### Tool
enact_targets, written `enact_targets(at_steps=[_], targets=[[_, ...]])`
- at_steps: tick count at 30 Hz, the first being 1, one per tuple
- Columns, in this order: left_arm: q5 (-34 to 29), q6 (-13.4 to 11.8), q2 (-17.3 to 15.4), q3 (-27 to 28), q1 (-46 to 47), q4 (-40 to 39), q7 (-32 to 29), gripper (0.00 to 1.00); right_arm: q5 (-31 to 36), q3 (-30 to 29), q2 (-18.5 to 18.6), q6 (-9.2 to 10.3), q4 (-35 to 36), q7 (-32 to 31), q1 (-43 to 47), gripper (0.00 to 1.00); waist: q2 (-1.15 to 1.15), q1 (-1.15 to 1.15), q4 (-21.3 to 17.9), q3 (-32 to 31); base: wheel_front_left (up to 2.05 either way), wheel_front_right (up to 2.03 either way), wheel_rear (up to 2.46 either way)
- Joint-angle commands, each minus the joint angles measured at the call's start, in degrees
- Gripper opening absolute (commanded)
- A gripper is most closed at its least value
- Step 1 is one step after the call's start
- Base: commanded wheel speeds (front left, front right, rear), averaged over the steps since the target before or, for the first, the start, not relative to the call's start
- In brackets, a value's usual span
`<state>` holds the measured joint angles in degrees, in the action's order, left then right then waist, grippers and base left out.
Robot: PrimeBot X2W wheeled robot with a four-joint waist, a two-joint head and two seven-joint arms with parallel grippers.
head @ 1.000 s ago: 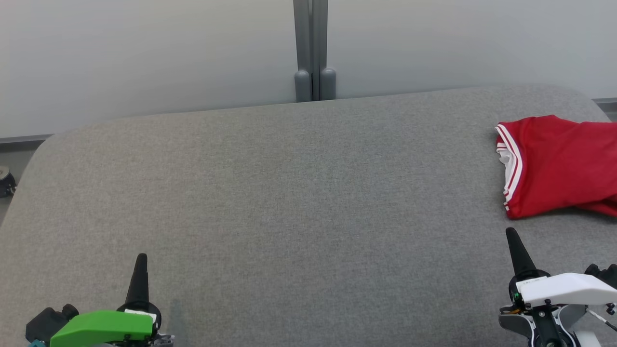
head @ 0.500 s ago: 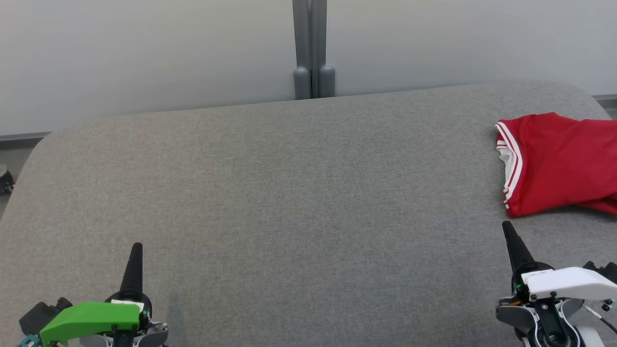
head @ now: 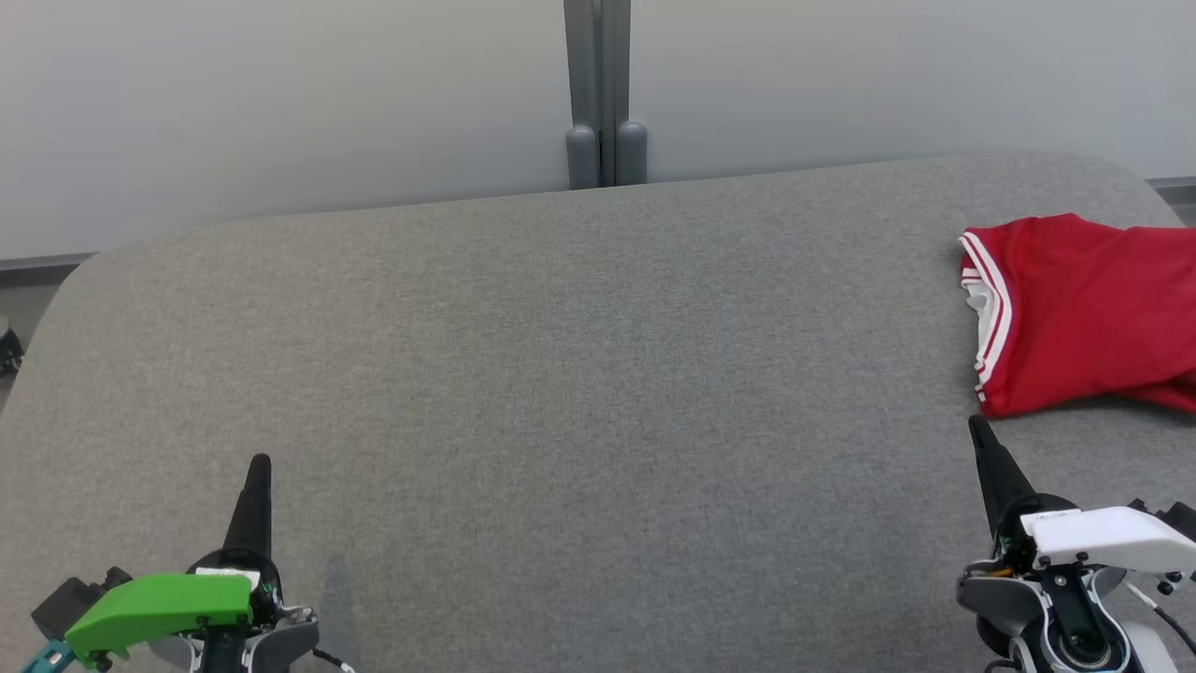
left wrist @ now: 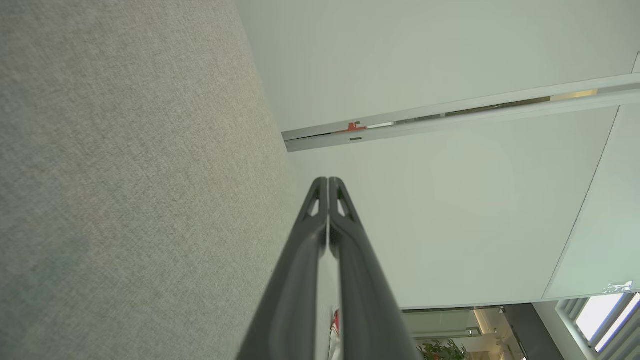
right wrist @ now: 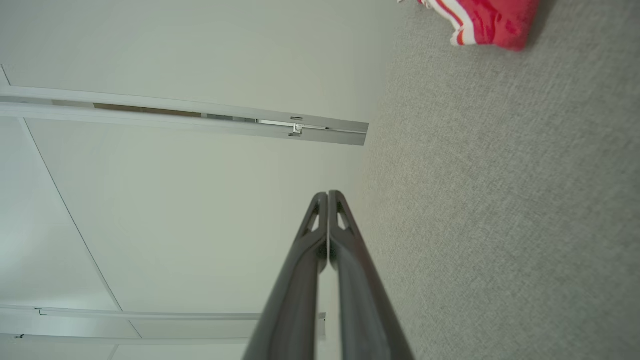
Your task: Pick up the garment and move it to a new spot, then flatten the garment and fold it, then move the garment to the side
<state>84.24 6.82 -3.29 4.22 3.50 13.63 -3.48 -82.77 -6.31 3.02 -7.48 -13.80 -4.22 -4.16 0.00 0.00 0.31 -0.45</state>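
Note:
The garment (head: pixel 1089 313) is a red jersey with white-striped trim, lying folded at the far right of the grey fabric table (head: pixel 561 374), partly cut off by the head view's right edge. Its corner (right wrist: pixel 485 22) shows at the top of the right wrist view. My right gripper (head: pixel 976 425) sits at the lower right, shut and empty, its tip just short of the garment's near corner. At the lower left my left gripper (head: pixel 260 463) is shut too, holding nothing. Both wrist views show the fingers pressed together (left wrist: pixel 328 181) (right wrist: pixel 327 194).
Behind the table's far edge stands a pale wall with a grey post (head: pixel 598 93). The table's rounded corners fall away at far left and far right.
The whole head view has shifted slightly, so the camera moved. Both grippers stand a little higher in the view; the right tip is now closer to the garment. Both stay shut.

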Motion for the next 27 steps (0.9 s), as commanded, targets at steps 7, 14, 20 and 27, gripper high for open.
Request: enact_targets(at_steps=[7,14,20,27], targets=[[3.6,0.5,-0.4,0.8,2.0,0.2,-1.0,0.00,-3.8,-0.2,0.0,-0.03,0.0,-1.0,-1.4,0.00,0.00,0.00,-0.1,0.2,0.00,0.00,0.00],[6.2,0.7,-0.4,1.2,2.6,0.3,-1.7,0.00,-6.7,-0.2,-0.1,-0.02,-0.2,-1.8,-2.0,0.00,0.00,0.00,-0.2,0.4,0.00,0.00,0.00],[8.4,0.8,-0.4,1.6,3.0,0.4,-2.4,0.00,-9.1,-0.3,-0.1,-0.02,-0.3,-2.4,-2.3,0.00,0.00,0.00,-0.3,0.6,0.00,0.00,0.00],[8.9,0.9,-0.3,1.8,3.1,0.5,-2.6,0.00,-9.8,-0.3,-0.1,-0.02,-0.3,-2.5,-2.3,0.00,0.00,0.00,-0.3,0.6,0.00,0.00,0.00]])
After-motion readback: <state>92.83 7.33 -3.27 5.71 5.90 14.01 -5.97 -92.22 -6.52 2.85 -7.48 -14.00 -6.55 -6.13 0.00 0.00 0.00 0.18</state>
